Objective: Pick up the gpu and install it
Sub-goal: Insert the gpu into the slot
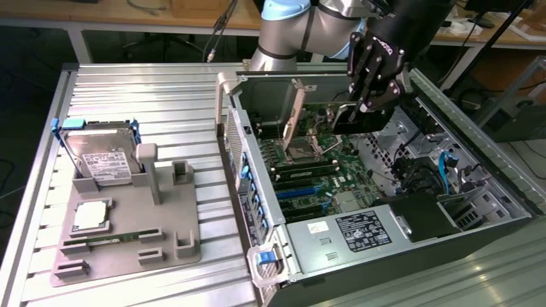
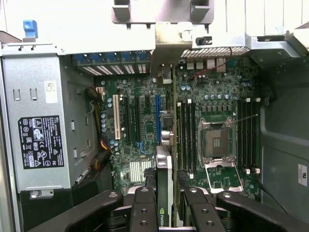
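My gripper [image 1: 369, 105] hangs over the open computer case [image 1: 256, 268], shut on the gpu [image 1: 357, 120], a dark flat card held just above the motherboard [image 1: 328, 169]. In the wrist view the gpu [image 2: 164, 179] runs edge-on between my gripper's [image 2: 166, 210] black fingers [image 2: 143, 208]. Its silvery metal bracket reaches toward the case's rear wall. The card hovers beside the blue expansion slot [image 2: 157, 118], apart from the board.
A power supply [image 1: 354, 233] fills the case's near end. The CPU socket [image 2: 217, 142] stands open with its lever raised. On the exterior view's left, a grey fixture [image 1: 171, 224] holds a hard drive [image 1: 102, 157], a CPU chip [image 1: 92, 216] and a memory stick [image 1: 107, 240].
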Motion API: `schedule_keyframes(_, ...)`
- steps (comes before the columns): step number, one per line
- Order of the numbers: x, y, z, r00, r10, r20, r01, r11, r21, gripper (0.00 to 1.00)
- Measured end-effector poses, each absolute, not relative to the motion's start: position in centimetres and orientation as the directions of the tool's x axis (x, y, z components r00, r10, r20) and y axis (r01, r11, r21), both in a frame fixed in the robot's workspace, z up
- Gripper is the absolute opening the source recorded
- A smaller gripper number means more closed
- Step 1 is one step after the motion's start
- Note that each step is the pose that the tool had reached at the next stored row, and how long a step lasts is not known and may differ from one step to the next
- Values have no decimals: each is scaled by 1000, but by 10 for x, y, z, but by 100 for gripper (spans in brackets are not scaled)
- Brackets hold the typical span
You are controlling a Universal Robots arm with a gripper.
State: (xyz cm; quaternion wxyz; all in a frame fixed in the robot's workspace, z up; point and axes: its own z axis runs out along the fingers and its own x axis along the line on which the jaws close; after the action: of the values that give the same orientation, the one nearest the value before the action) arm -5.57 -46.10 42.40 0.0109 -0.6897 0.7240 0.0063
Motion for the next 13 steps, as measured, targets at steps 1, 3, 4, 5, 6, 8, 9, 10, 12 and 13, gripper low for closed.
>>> schedule_keyframes(1,-56,-461,424,-48,-999,-25,-999,48,-6,27)
schedule_keyframes(3,-56,-461,423,-48,-999,-24,-999,48,-6,27)
schedule_keyframes(4,-56,-461,423,-48,-999,-24,-999,48,-6,27)
schedule_keyframes(5,-56,-461,423,-48,-999,-24,-999,48,-6,27)
schedule_keyframes(6,-56,-461,423,-48,-999,-24,-999,48,-6,27)
schedule_keyframes(8,-56,-461,422,-47,-999,-25,-999,47,-6,27)
schedule_keyframes(9,-56,-461,422,-47,-999,-24,-999,47,-6,27)
schedule_keyframes(10,-56,-461,422,-47,-999,-24,-999,47,-6,27)
schedule_keyframes(12,-56,-461,421,-46,-999,-24,-999,46,-6,27)
schedule_keyframes(13,-56,-461,421,-46,-999,-24,-999,46,-6,27)
